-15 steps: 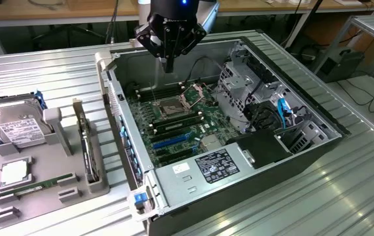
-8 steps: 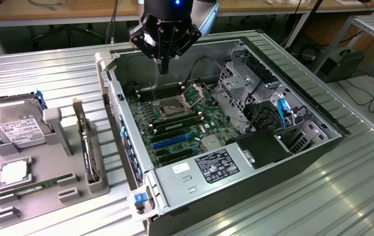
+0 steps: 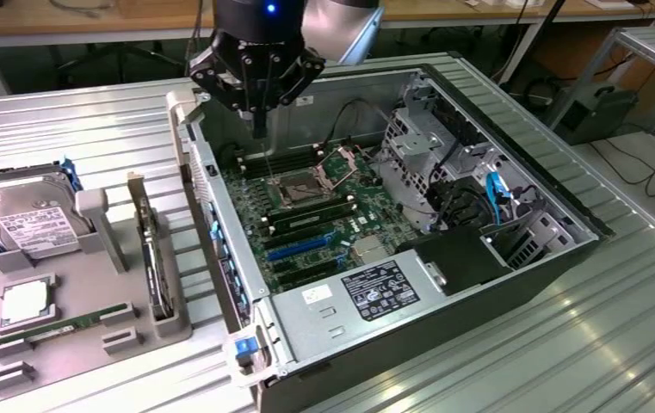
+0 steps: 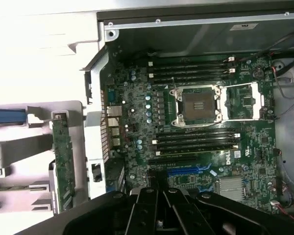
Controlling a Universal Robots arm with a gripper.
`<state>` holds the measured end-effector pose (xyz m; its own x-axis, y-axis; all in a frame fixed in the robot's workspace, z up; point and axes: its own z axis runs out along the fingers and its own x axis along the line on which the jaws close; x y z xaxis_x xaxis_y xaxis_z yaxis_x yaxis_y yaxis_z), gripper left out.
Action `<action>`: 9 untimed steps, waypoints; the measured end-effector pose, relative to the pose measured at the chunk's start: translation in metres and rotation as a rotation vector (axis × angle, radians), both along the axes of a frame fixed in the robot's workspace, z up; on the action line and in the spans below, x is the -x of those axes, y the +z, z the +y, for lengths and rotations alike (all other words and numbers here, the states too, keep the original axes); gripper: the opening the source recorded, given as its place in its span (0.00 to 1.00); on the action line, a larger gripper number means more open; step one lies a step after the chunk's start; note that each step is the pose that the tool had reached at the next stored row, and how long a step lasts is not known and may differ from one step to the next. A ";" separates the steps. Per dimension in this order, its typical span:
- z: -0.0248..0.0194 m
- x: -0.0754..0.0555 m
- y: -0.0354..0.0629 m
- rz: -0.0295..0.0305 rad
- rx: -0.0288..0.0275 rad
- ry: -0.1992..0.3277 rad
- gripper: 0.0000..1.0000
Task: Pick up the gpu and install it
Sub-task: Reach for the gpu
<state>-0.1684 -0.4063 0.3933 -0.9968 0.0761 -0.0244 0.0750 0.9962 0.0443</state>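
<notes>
Writing was scarce: a white mark on the green motherboard [image 4: 137,122] looked like "DELL". The black label on the grey metal power supply [image 3: 356,297] and the white label on the silver hard drive [image 3: 23,219] had print too small to read.

The black steel case [image 3: 534,267] lay open on its side on the ribbed metal table [image 3: 602,344], holding the motherboard, the power supply and some blue cables [image 3: 494,194]. The CPU socket [image 4: 196,105] stood open, with black memory slots on both sides of it.

The grey plastic tray [image 3: 75,297] sat at the exterior view's left of the case. In it were the hard drive, a square chip [image 3: 25,301], a green RAM stick [image 3: 46,331] and the gpu [image 3: 155,258], which stood on edge in its slot.

The black gripper [image 3: 258,129] hung above the motherboard with its fingers pinched together and holding nothing.
</notes>
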 end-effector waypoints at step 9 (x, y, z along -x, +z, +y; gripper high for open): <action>-0.0075 0.050 -0.0004 -0.0001 -0.0001 0.000 0.11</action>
